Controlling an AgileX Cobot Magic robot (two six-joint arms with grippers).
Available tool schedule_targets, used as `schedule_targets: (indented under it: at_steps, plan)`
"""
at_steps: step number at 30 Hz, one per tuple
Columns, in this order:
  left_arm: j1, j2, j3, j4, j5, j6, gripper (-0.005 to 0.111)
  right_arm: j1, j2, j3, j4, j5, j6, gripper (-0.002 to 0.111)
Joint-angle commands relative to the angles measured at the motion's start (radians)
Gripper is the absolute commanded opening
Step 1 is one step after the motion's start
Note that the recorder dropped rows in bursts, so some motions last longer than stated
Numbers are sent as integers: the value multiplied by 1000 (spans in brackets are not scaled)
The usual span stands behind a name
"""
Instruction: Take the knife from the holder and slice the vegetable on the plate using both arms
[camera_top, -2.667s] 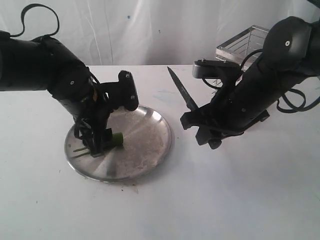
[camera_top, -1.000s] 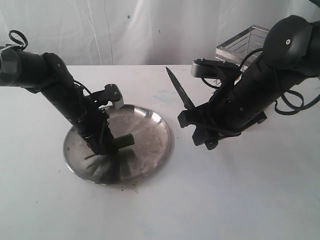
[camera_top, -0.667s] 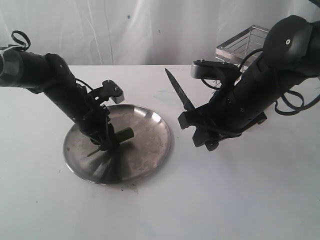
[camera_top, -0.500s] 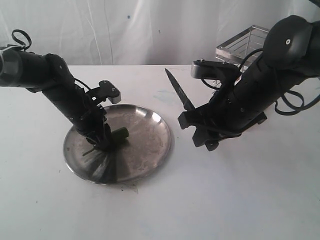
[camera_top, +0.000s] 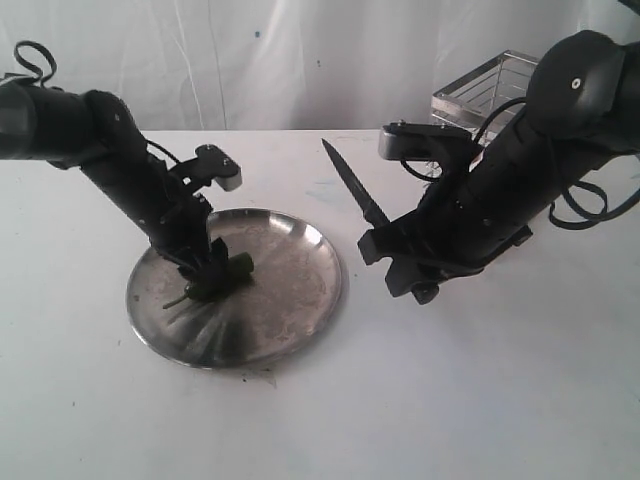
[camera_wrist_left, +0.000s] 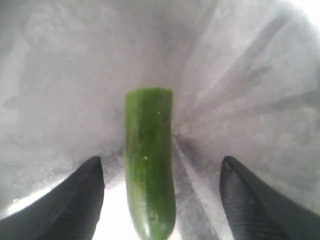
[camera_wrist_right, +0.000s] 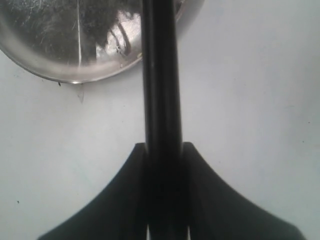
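LEFT: left gripper (camera_wrist_left: 160, 200) straddling chilli pepper (camera_wrist_left: 149, 160), jaws apart | RIGHT: right gripper (camera_wrist_right: 163, 150) clamping knife (camera_wrist_right: 160, 75) | RISK: unpinned pepper rolling on plate (camera_top: 300, 290) under blade.

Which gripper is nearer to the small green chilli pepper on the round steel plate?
Left. The left gripper is at the green chilli pepper, its jaws open on either side. The right gripper, shut on the black knife, is beside the round steel plate, over the table.

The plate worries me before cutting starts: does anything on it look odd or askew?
Nothing stands out. The vegetable lies on the plate between the left hand's open fingers. The right hand grips the knife beside the plate.
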Motion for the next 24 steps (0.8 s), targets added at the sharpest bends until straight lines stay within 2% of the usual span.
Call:
schedule_targets:
  at_steps: [1,2,4,8,13,21,24]
  plan:
    - [-5,-100,-19,-1,160,-137,66,-2,-3,-9,-2,31,-69,0]
    - [-5,-122,-19,20,215,-174,62,-2,-3,-7,-7,43,-73,0]
    - [-5,-159,-19,80,322,-257,46,-2,-3,1,-7,69,-85,0]
    - [-5,-243,-19,218,575,-436,2,-2,-3,48,-7,128,-91,0]
    - [-5,-361,5,184,606,-570,0,-2,-3,125,-7,118,-105,0]
    - [-5,-654,257,152,606,-571,0,6,-13,212,102,127,-76,0]
    - [-5,-747,329,132,561,-574,0,43,-44,214,167,132,-68,0]
